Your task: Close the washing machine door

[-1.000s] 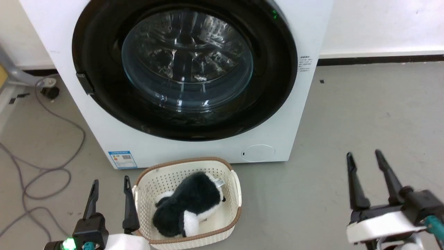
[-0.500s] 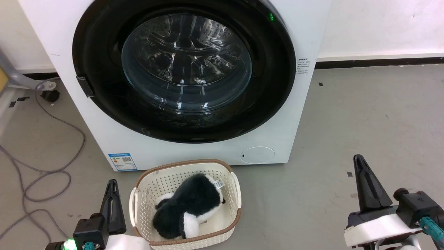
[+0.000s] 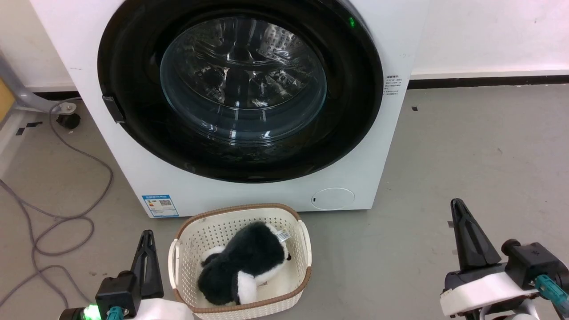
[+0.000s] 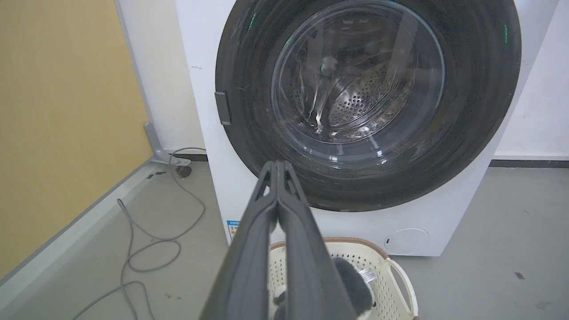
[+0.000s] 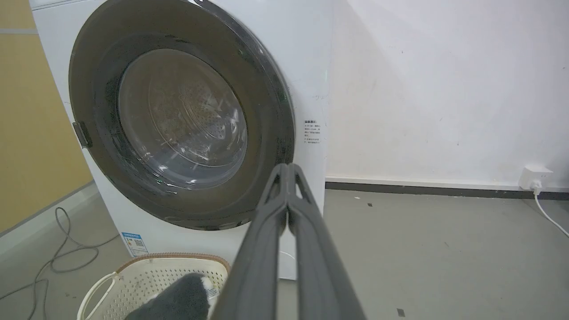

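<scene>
Near: left gripper (image 3: pixel 147 238) at 7 o'clock in the head view, right gripper (image 3: pixel 458 209) at 4 o'clock. Both pairs of fingers are pressed together and hold nothing.

Mid: cream basket (image 3: pixel 231 208) with plush toy (image 3: pixel 242 266), just beside the left fingers.

Far: washing machine door (image 3: pixel 242 80) stands slightly ajar, its right rim proud of the washing machine (image 3: pixel 249 195) front. Judged not yet shut. It bears 1 o'clock from the left fingers and 10 o'clock from the right, so the left arm is nearer. What remains is a straight press on the rim.
</scene>
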`<state>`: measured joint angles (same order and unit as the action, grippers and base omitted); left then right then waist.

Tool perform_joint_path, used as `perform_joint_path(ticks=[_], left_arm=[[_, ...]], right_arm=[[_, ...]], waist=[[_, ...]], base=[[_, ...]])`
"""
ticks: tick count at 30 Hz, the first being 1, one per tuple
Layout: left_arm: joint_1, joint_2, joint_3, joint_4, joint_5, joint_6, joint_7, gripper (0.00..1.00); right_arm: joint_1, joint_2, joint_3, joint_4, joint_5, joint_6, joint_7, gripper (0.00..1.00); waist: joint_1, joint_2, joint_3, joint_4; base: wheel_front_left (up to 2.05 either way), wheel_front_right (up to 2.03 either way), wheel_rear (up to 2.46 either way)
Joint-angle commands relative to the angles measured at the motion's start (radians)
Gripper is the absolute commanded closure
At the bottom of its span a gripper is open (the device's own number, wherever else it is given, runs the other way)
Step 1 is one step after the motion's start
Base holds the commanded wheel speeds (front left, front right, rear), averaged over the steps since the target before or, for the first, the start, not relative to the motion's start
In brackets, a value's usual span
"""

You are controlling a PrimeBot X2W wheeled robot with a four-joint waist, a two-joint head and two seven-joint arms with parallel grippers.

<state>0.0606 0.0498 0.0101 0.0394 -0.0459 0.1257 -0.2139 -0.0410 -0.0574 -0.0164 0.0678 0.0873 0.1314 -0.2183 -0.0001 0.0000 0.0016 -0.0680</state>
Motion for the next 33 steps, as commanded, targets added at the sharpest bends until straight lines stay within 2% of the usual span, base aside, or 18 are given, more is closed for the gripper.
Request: perform_joint_path(ticks=[1, 33], left_arm=[[-0.010, 0.000, 0.000, -0.004, 0.008, -0.007, 0.007, 1.00], [-0.028, 0.000, -0.004, -0.017, 0.021, -0.049, 0.080, 1.00]], right_arm=[[0.008, 0.001, 0.001, -0.008, -0.010, 0.000, 0.010, 1.00], [0.020, 0.003, 0.007, -0.029, -0.037, 0.000, 0.084, 1.00]], waist=[[0.0001, 0.0000, 0.000, 0.001], [0.0001, 0.0000, -0.001, 0.025]], base=[[0.00, 0.00, 0.00], [0.00, 0.00, 0.00]])
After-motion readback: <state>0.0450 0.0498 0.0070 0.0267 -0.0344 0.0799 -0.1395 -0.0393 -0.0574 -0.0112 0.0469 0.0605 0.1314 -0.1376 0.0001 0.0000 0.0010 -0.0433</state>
